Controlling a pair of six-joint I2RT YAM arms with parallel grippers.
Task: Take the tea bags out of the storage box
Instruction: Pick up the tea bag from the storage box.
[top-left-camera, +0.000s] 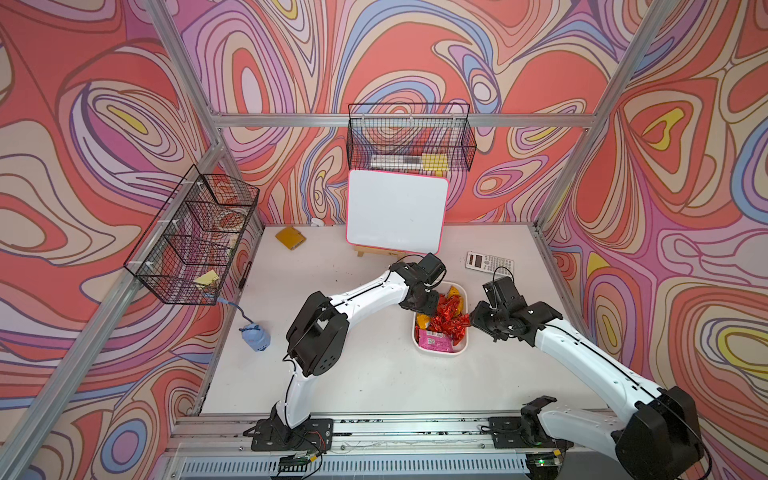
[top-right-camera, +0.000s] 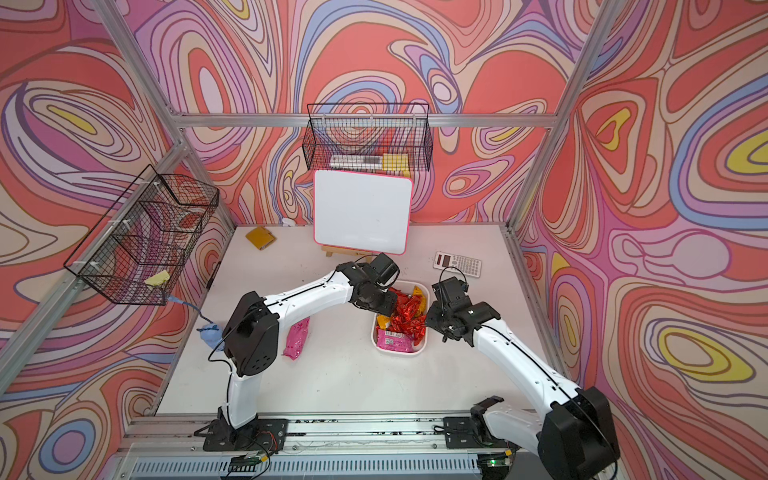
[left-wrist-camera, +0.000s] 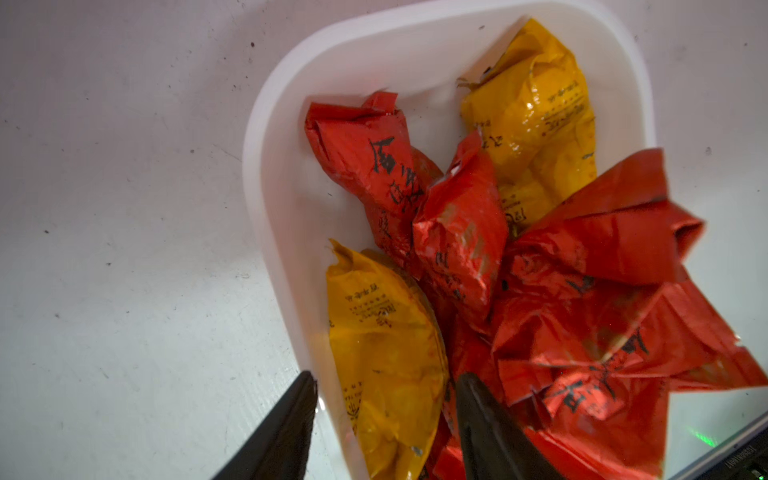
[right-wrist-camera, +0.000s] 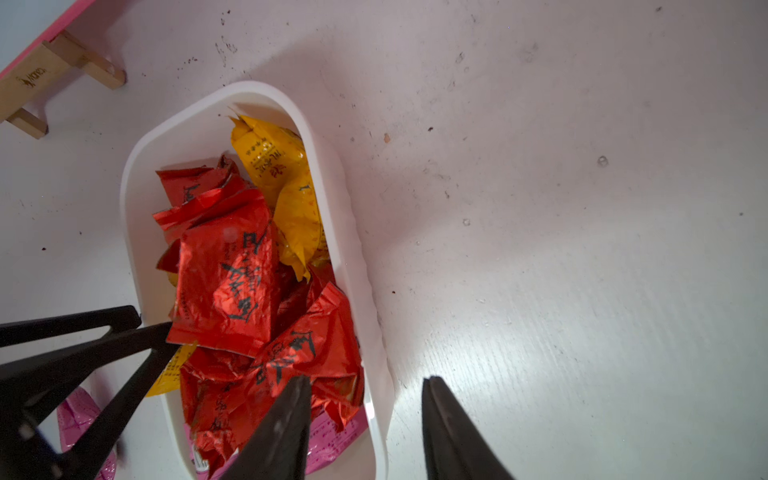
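Left wrist view: the tea bags are seen piled in the storage box. Most are red and crinkly with black writing, and a few are yellow. All are shiny and crushed, and some red ones stick up over the rim. In both top views a flat pink bag is seen at the near end of the box, partly under the red ones. A second pink bag is seen in a top view lying out on the table, left of the box and close by the left arm.

The box is white and long, with round corners and low walls. It is set right of the table's middle.

The left gripper is held open over the box's left wall. One finger is outside and one is inside, and a yellow bag lies between them, not pinched. The right gripper is open too, with the right wall between its fingers.

A calculator is found just behind the box, and a whiteboard farther back. Bare table is seen in front of the box and on its left. Less room is seen on its right.
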